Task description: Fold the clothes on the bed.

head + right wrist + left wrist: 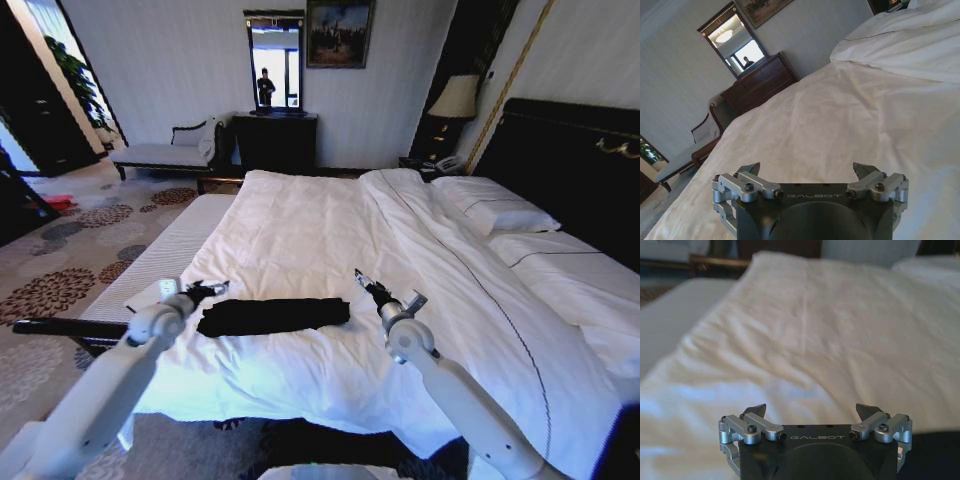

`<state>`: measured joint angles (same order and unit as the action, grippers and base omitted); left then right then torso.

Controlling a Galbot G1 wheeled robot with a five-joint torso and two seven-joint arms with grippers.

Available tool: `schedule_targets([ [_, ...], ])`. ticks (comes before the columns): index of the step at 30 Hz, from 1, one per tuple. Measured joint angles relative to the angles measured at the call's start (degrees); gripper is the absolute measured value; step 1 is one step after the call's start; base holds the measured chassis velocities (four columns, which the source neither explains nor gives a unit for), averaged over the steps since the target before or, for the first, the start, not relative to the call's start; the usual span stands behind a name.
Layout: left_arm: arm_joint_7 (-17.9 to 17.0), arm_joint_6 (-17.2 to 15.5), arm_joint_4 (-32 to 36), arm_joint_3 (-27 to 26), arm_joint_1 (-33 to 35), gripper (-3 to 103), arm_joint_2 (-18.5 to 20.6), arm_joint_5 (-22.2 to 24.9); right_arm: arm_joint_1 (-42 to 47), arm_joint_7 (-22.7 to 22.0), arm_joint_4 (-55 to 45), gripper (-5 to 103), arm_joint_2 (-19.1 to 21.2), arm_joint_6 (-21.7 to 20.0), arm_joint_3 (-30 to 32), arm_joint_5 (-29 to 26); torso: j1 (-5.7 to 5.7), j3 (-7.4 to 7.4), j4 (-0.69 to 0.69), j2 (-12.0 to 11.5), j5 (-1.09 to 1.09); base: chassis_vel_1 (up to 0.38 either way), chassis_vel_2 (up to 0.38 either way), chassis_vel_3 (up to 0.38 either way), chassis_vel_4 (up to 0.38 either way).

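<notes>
Now T-shirt (272, 316) lies between left gripper (216, 289); right gripper (361, 279).

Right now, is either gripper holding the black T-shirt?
No; left gripper and right gripper hang open beside the T-shirt.

Black T-shirt (272, 315); white duvet (320, 240); dark headboard (570, 160); carpet (70, 260) patterned with dark floral medallions; dark wood dresser (275, 140).

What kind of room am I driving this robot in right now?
Most likely a hotel bedroom: a big white-dressed bed with a dark headboard, a bedside lamp, and a dresser under a mirror.
</notes>
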<state>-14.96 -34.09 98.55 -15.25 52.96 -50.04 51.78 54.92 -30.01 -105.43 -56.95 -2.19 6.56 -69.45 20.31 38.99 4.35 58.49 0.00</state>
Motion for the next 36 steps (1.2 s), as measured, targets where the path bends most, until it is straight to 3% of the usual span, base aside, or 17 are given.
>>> schedule_targets([
  [2, -0.5, -0.9, 0.5, 1.0, 0.3, 100, 0.3, 0.1, 0.1, 0.0, 0.0, 100, 0.1, 0.0, 0.1, 0.1, 0.00, 0.00, -0.01, 0.0, -0.01, 0.000, 0.000, 0.000, 0.000],
  [6, -1.0, -2.6, 4.2, 2.5, 3.4, 100, 4.6, -0.1, 0.5, -0.1, -0.2, 100, 0.4, -0.2, 0.5, 0.2, -0.02, -0.01, -0.04, 0.0, 0.00, 0.000, 0.000, 0.000, 0.000],
  [13, -0.8, -2.2, 11.2, 0.5, 10.2, 100, 11.8, -0.8, 2.3, -0.3, -1.0, 100, 0.7, -0.3, 1.9, 1.4, -0.02, -0.02, -0.02, 0.0, 0.00, 0.000, 0.000, 0.000, 0.000],
  [16, -0.9, -1.9, 12.7, -0.3, 13.4, 100, 13.3, -1.7, 2.7, -0.4, -1.2, 100, 0.6, -0.3, 2.2, 1.8, -0.02, -0.02, 0.02, 0.0, 0.00, 0.000, 0.000, 0.000, 0.000],
  [20, -1.0, -1.9, 13.9, -1.6, 18.1, 100, 14.8, -3.4, 3.2, -0.6, -1.7, 100, 0.5, -0.3, 2.6, 2.3, -0.02, -0.02, -0.06, 0.0, 0.00, 0.000, 0.000, 0.000, 0.000],
  [25, -1.0, -0.9, 15.0, -3.9, 17.3, 100, 13.4, -2.5, 3.7, -1.2, -1.2, 100, 0.8, -0.9, 3.2, 2.4, -0.02, -0.02, -0.02, 0.0, -0.02, 0.000, 0.000, 0.000, 0.000],
  [28, -0.9, 0.4, 16.5, -6.5, 15.6, 100, 11.7, -0.3, 3.5, -2.1, -1.1, 100, 1.0, -2.2, 3.3, -0.5, -0.02, -0.01, 0.00, 0.0, 0.00, 0.000, 0.000, 0.000, 0.000],
  [31, 0.7, 4.1, 19.9, -12.5, 12.5, 100, 8.8, 6.9, 2.6, -3.5, -1.1, 100, 1.3, -4.5, 3.3, -6.3, -0.01, -0.01, 0.01, 0.0, 0.00, 0.000, 0.000, 0.000, 0.000],
  [32, 0.7, 4.1, 19.9, -12.5, 12.5, 100, 8.8, 6.9, 2.6, -3.5, -1.1, 100, 1.3, -4.5, 3.3, -6.3, -0.01, -0.01, 0.01, 0.0, 0.00, 0.000, 0.000, 0.000, 0.000],
  [34, 3.0, 7.1, 22.5, -17.6, 10.5, 100, 7.1, 12.8, 2.1, -3.9, -0.4, 100, 1.3, -6.4, 2.8, -9.7, -0.02, -0.01, -0.03, 0.0, 0.00, 0.000, 0.000, 0.000, 0.000],
  [36, 3.8, 8.0, 23.2, -19.3, 10.0, 100, 6.7, 14.6, 2.1, -3.9, -0.1, 100, 1.1, -7.2, 2.6, -11.1, -0.02, -0.01, -0.03, 0.0, 0.00, 0.000, 0.000, 0.000, 0.000],
])
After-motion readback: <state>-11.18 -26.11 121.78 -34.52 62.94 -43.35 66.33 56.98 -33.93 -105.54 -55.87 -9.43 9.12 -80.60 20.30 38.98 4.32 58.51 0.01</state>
